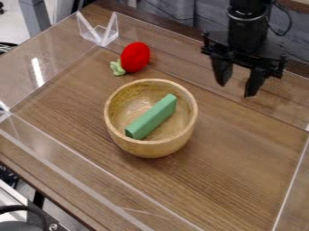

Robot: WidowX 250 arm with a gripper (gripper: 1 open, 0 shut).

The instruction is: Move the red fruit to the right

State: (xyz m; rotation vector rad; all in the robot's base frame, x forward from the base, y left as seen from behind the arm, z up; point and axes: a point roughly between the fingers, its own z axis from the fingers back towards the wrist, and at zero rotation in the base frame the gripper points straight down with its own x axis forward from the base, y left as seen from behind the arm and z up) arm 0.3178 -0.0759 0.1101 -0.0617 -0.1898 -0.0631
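Gripper [236, 76] near table's edge, red fruit [135, 56] apart

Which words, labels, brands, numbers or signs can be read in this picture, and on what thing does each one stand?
There are none that can be read.
The red fruit, the bowl, the green block and the table show no writing.
The gripper shows no readable mark either; its small details are too blurred to tell.
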